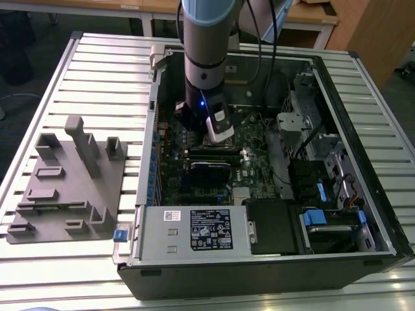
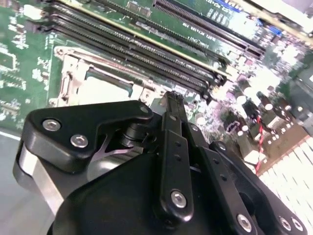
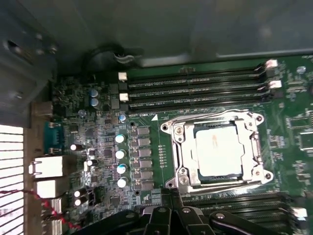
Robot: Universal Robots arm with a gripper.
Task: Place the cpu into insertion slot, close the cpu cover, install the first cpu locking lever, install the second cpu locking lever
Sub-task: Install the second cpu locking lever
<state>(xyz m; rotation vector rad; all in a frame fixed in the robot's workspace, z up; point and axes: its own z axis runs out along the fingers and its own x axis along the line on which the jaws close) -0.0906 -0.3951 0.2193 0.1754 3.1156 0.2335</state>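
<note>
We see the arm (image 1: pixel 206 58) reaching down into an open computer case (image 1: pixel 272 259) lying on a slatted metal table (image 1: pixel 97 71); a grey fixture block (image 1: pixel 68 181) sits on the table at the exterior view's left, well apart from the case. Inside, the green circuit board (image 3: pixel 293 122) carries the insertion slot (image 3: pixel 217 149), and the cpu (image 3: pixel 217 152) lies flat in it, silvery top up. The cpu cover (image 3: pixel 183 147) is down around the chip, its frame edging the cut-out on all sides. A thin wire lever (image 3: pixel 205 117) runs along one side of the frame; we cannot tell whether it is latched. Long black memory slots (image 3: pixel 195 90) flank the socket on two sides. In the first wrist view the gripper (image 3: pixel 173 205) sits just beside the socket edge, above the board. In the second wrist view the gripper (image 2: pixel 171 105) has its black fingers (image 2: pixel 173 147) pressed together, nothing pinched between them, tip near the corner of the socket; contact with the frame is not clear. A row of round capacitors (image 3: pixel 120 161) stands beside the socket.
</note>
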